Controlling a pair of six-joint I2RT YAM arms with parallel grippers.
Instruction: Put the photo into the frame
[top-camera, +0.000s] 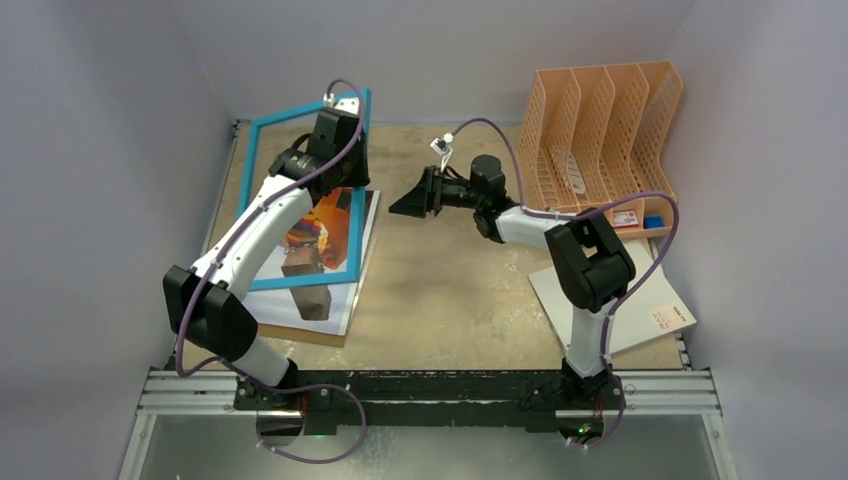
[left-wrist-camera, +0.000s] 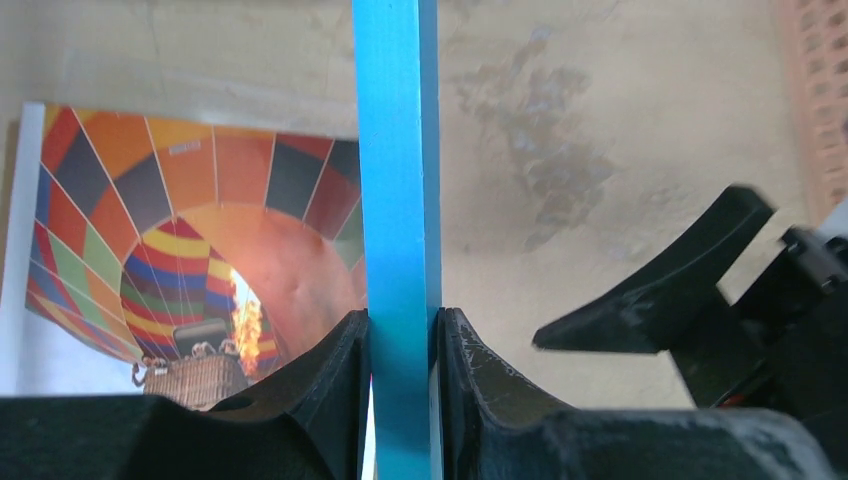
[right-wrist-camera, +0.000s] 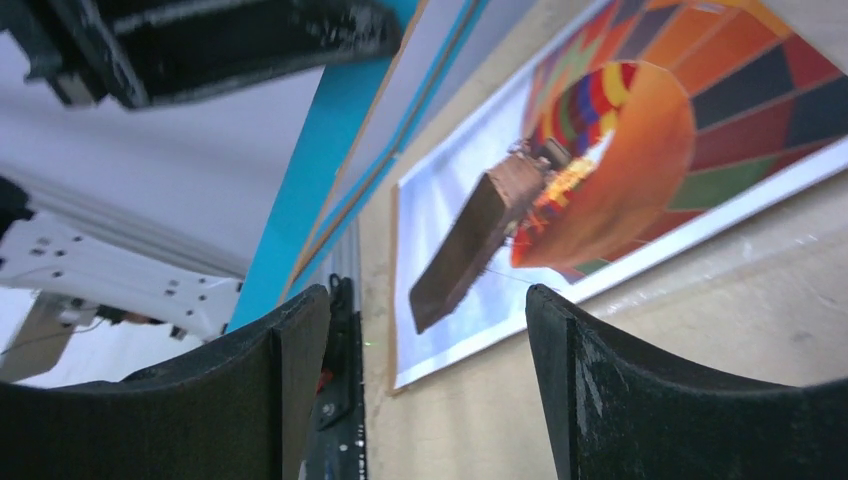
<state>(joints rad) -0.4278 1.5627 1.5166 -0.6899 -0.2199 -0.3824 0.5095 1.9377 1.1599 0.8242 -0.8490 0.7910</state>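
Left gripper (top-camera: 343, 108), top view: clamped on the right rail of the frame (top-camera: 290, 113), which is tilted up over the photo (top-camera: 340, 300) lying flat at table left.
Right gripper (top-camera: 412, 204), top view: jaws parted, nothing held, just beside the frame's right rail; open table (top-camera: 450, 290) is left between the arms.
Left wrist view: the thin blue rail is pinched between both pads; it is judged stiff yet breakable, best taken by its rails.
Right wrist view: the photo is judged light and limp, best lifted at an edge.
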